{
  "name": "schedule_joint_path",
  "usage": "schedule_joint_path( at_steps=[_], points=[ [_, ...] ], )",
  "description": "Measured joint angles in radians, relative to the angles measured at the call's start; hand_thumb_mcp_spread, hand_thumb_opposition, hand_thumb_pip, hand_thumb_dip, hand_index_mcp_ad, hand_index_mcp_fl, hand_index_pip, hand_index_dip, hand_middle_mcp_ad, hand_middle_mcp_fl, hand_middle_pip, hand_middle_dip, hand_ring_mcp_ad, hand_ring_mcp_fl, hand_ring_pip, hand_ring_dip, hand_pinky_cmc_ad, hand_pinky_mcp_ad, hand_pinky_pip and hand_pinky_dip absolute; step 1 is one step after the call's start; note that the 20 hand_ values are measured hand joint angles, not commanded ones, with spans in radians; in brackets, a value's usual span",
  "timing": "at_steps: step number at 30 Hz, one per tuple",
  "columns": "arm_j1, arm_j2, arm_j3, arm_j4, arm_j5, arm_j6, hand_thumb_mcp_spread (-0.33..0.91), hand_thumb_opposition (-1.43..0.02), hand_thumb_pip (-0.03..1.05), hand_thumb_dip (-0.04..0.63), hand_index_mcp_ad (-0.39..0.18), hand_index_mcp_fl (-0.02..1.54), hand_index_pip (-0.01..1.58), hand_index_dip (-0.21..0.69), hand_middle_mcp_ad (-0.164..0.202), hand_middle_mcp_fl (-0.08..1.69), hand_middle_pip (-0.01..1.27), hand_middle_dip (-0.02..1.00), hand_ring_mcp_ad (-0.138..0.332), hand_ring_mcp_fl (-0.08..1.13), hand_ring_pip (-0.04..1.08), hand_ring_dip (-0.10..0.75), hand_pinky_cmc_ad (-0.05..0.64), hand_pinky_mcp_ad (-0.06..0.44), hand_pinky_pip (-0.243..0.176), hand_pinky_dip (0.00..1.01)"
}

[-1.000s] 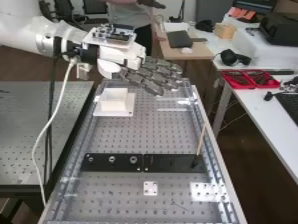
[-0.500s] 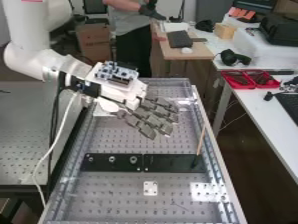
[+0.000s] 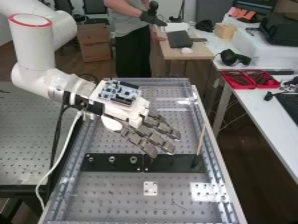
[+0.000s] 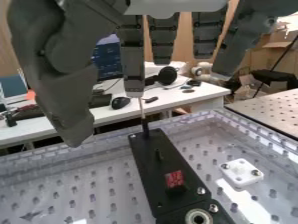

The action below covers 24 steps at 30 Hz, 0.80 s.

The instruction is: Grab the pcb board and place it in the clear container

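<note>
A small red board (image 4: 174, 178), its squarish face flecked with darker marks, sits at a slant in a dark mount on the long black plate (image 4: 166, 165), between the plate's middle seam and the end nearest the bench's right edge in the high view. Above the plate, the robot's hand (image 3: 150, 136) hangs open and empty, fingers extended and spread, thumb apart; the slender stick (image 3: 201, 140) rises near the plate's right end.

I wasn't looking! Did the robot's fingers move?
Yes. In the high view, the fingers came closer to the long black bar, away from the far end.
</note>
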Motion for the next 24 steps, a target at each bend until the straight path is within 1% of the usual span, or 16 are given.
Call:
schedule_joint_path(
  at_steps=[1,2,4,5,6,10,11,12,15,19,21,23,24],
  points=[
    [-0.001,-0.002,-0.002,0.005,-0.002,-0.002,0.36,-0.80,0.63,0.157,-0.007,0.09,0.86,0.051,0.075,0.01,0.13,0.09,0.230,0.01,0.08,0.014,0.316,0.216,-0.106,0.59],
    [-0.005,-0.007,-0.005,0.015,-0.005,-0.006,0.36,-0.80,0.63,0.175,-0.007,0.09,0.90,0.033,0.075,0.01,0.13,0.09,0.230,0.01,0.08,0.012,0.316,0.216,-0.106,0.59],
    [-0.009,-0.013,-0.006,0.024,-0.011,-0.011,0.35,-0.80,0.63,0.188,-0.009,0.09,1.01,0.016,0.075,0.01,0.13,0.09,0.230,0.01,0.08,0.012,0.316,0.216,-0.106,0.59],
    [-0.011,-0.017,-0.007,0.030,-0.015,-0.015,0.36,-0.81,0.63,0.188,-0.014,0.09,1.02,0.016,0.075,0.01,0.13,0.09,0.230,0.01,0.08,0.012,0.316,0.216,-0.106,0.59],
    [-0.013,-0.020,-0.008,0.034,-0.017,-0.018,0.36,-0.81,0.63,0.190,-0.021,0.10,1.08,0.016,0.075,0.01,0.13,0.09,0.230,0.01,0.08,0.014,0.316,0.216,-0.106,0.59],
    [-0.024,-0.038,-0.006,0.056,-0.033,-0.041,0.35,-0.82,0.64,0.188,-0.024,0.11,1.19,0.000,0.075,0.01,0.12,0.10,0.229,0.01,0.07,0.012,0.316,0.216,-0.106,0.59],
    [-0.029,-0.046,-0.003,0.057,-0.038,-0.046,0.35,-0.82,0.64,0.194,-0.024,0.10,1.20,0.002,0.077,0.01,0.12,0.10,0.229,0.01,0.07,0.012,0.316,0.216,-0.106,0.59],
    [-0.033,-0.051,-0.001,0.059,-0.044,-0.047,0.37,-0.84,0.65,0.206,-0.024,0.11,1.25,0.002,0.077,0.01,0.12,0.10,0.229,0.01,0.07,0.012,0.316,0.216,-0.106,0.59],
    [-0.044,-0.060,0.002,0.077,-0.066,-0.056,0.37,-0.84,0.69,0.206,-0.024,0.10,1.33,0.000,0.075,0.01,0.13,0.11,0.230,0.00,0.09,0.014,0.316,0.216,-0.106,0.58],
    [-0.054,-0.067,0.005,0.085,-0.096,-0.075,0.38,-0.84,0.69,0.206,-0.024,0.12,1.41,0.000,0.073,0.02,0.13,0.11,0.230,0.00,0.09,0.014,0.316,0.215,-0.106,0.59],
    [-0.061,-0.072,0.008,0.092,-0.114,-0.088,0.38,-0.84,0.69,0.206,-0.040,0.12,1.43,0.003,0.075,0.02,0.12,0.11,0.230,0.00,0.09,0.012,0.316,0.216,-0.106,0.57],
    [-0.065,-0.078,0.010,0.095,-0.128,-0.098,0.38,-0.84,0.69,0.206,-0.047,0.12,1.46,0.000,0.075,0.04,0.12,0.11,0.227,0.00,0.09,0.012,0.316,0.216,-0.106,0.58],
    [-0.067,-0.081,0.012,0.097,-0.133,-0.102,0.37,-0.84,0.69,0.206,-0.052,0.13,1.46,0.003,0.075,0.04,0.12,0.11,0.230,0.00,0.09,0.016,0.316,0.216,-0.106,0.56]
  ],
)
